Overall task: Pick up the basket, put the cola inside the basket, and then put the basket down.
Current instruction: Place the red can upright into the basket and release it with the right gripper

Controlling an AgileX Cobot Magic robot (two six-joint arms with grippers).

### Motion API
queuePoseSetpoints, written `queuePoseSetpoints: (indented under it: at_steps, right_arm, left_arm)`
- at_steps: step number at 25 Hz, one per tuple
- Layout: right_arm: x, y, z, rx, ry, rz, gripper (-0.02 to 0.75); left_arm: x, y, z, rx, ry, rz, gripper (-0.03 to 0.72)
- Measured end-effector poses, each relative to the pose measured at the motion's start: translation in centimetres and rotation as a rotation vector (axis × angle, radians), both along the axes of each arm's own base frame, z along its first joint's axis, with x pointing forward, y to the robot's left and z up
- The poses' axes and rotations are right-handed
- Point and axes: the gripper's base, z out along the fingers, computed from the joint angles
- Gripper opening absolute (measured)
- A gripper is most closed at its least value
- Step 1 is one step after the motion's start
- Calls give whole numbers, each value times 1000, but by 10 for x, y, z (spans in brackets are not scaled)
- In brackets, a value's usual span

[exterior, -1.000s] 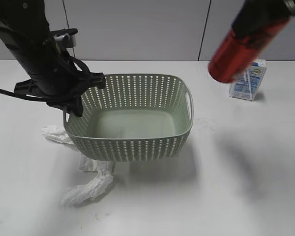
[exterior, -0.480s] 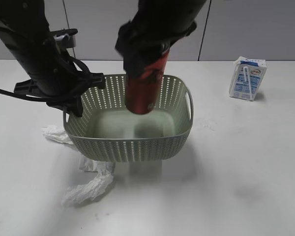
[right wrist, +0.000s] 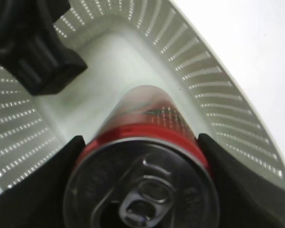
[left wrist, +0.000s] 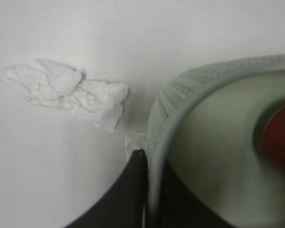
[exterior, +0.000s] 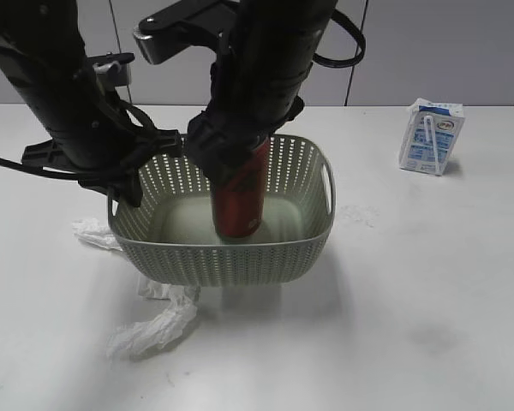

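A: Right gripper [exterior: 231, 158]?
B: Jaws clamped on the cola [exterior: 238, 199], upright inside the basket [exterior: 240, 257].
A: Left gripper [exterior: 128, 175]?
B: Jaws pinch the basket's left rim, over the bench [exterior: 411, 300].

No text could be read with confidence anywhere. The small blue-and-white carton [exterior: 431, 135], near the far right edge of the bench, carried a blue mark on its upper front, too small to make out. The cola [exterior: 238, 199], standing upright inside the basket [exterior: 227, 261], showed only blurred dark patches on its red side, and its silver top [right wrist: 142, 185] bore no legible stamping.
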Motion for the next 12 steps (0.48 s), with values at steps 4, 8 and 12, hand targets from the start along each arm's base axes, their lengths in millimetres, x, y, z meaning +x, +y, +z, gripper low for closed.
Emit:
queuePoseSetpoints:
  at_steps: [4, 8, 12]
  right_arm:
    - [-3, 3, 0, 29, 27, 17, 603]
    - [-4, 4, 0, 41, 37, 17, 639]
    - [-5, 3, 13, 47, 36, 9, 639]
  left_arm:
    - [0, 0, 0, 2, 1, -1, -3]
    - [-1, 1, 0, 12, 9, -6, -3]
    - [-1, 1, 0, 12, 9, -6, -3]
